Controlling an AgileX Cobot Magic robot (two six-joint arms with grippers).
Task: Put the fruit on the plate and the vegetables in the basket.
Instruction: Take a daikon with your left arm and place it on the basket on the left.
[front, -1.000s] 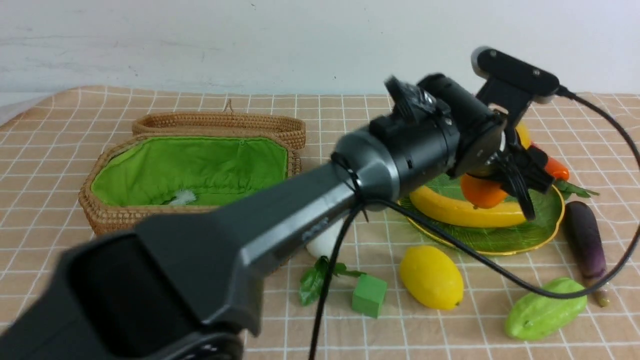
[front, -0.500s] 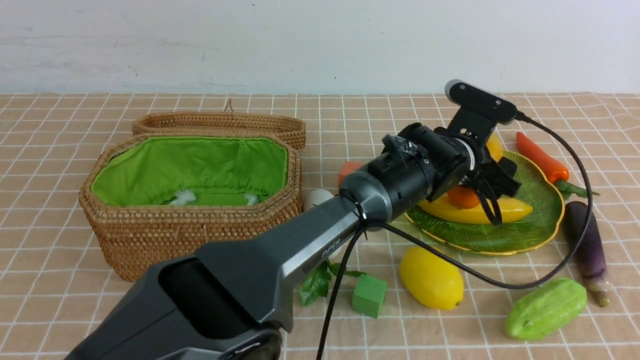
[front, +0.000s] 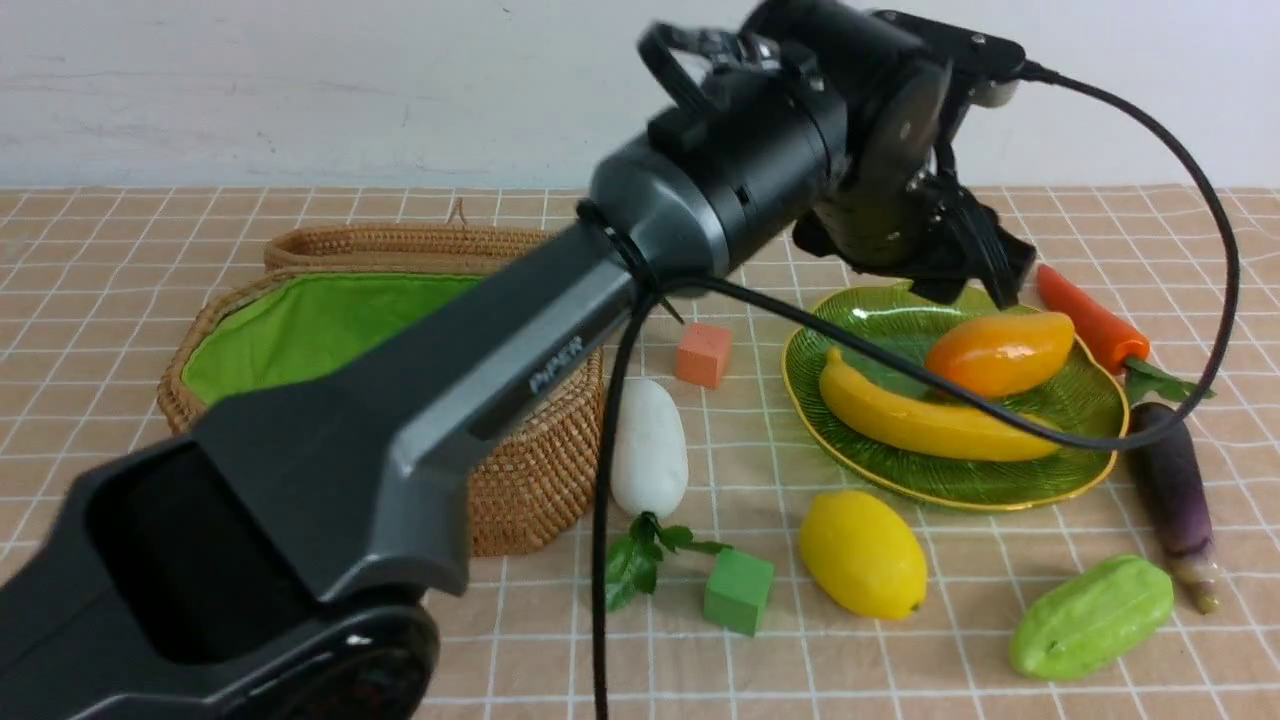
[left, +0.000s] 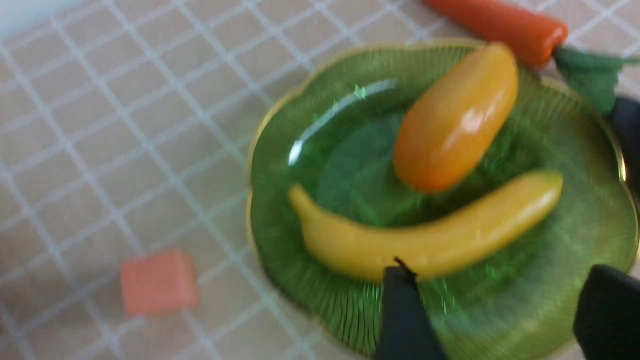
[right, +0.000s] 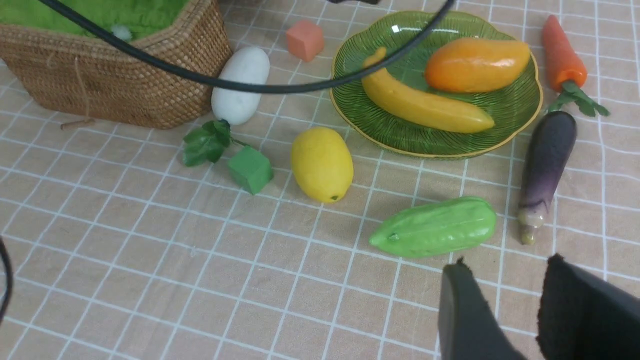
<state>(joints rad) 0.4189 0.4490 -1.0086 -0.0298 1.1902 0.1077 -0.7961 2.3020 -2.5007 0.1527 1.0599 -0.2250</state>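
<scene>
Banana (front: 930, 415) and mango (front: 1000, 350) are on the green plate (front: 900, 490). The lemon (front: 862, 555) is on the table near it. The front view shows the left arm (front: 560, 330) reaching over and hiding part of the basket (front: 530, 490). The left wrist view shows the left gripper (left: 492, 305) with its jaws spread and nothing in them. The right gripper (right: 515, 285) shows only in the right wrist view, its jaws a bit apart, with nothing between them. That view also shows a string (right: 82, 95) on the basket's side. The white radish (front: 650, 450), carrot (front: 1090, 315), purple eggplant (front: 1175, 490) and green gourd (front: 1092, 618) are on the table. The front view shows white letters on the left arm: "PiPER".
</scene>
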